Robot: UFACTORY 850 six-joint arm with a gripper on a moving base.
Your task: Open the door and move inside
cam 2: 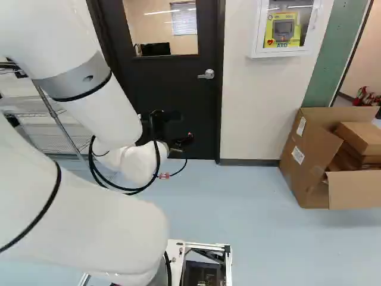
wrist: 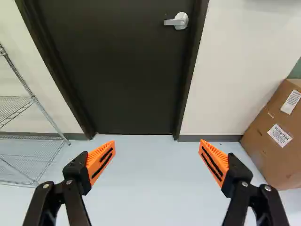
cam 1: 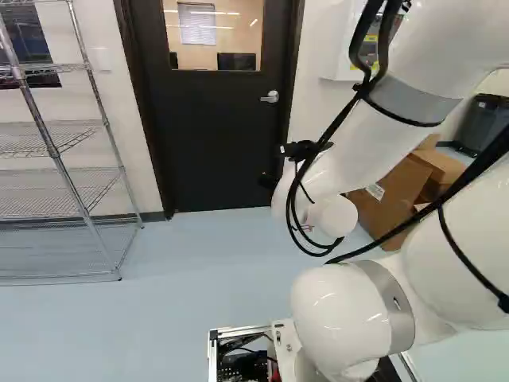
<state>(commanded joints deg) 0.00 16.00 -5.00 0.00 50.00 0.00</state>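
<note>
White arm (cam 1: 346, 314) joints stand nearest, with the black gripper (cam 2: 182, 128) beyond them, its orange pads (wrist: 100, 162) spread wide apart above the pale blue floor (wrist: 146, 188). At the far side, the dark door (wrist: 122, 70) sits closed in its frame, a silver handle (wrist: 177, 21) near its right edge. Wire shelves (cam 1: 60, 191) stand left of the door; right of it, a white cabinet (cam 2: 255, 47) hangs above and left of an open cardboard box (cam 2: 303, 158).

Wire shelving (cam 1: 60, 169); cardboard box (cam 2: 303, 161); wall cabinet (cam 2: 258, 30).
</note>
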